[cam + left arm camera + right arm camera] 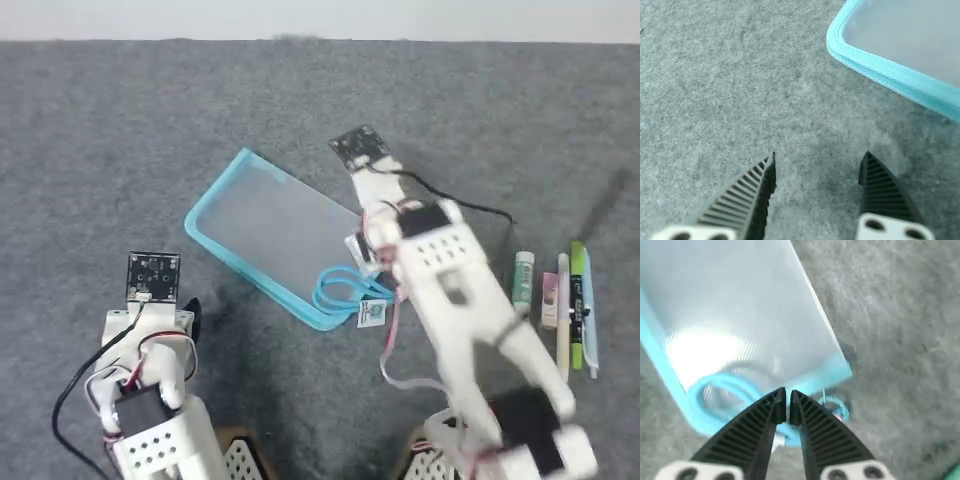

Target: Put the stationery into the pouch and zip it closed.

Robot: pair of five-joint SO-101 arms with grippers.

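The grey, felt-like table (120, 130) lies open around the left pincer (817, 160), released, its ribbed fingers spread over bare cloth near the pouch (275, 235). The pouch is translucent with teal woven edging and lies slanted at centre. The right pincer (787, 392) is clenched almost tip to tip over the teal cord loop (340, 285). The print on the white tag (373, 313) beside the loop is unreadable. The stationery (565, 300), slim pens and sticks, lies in a row right of the pouch.
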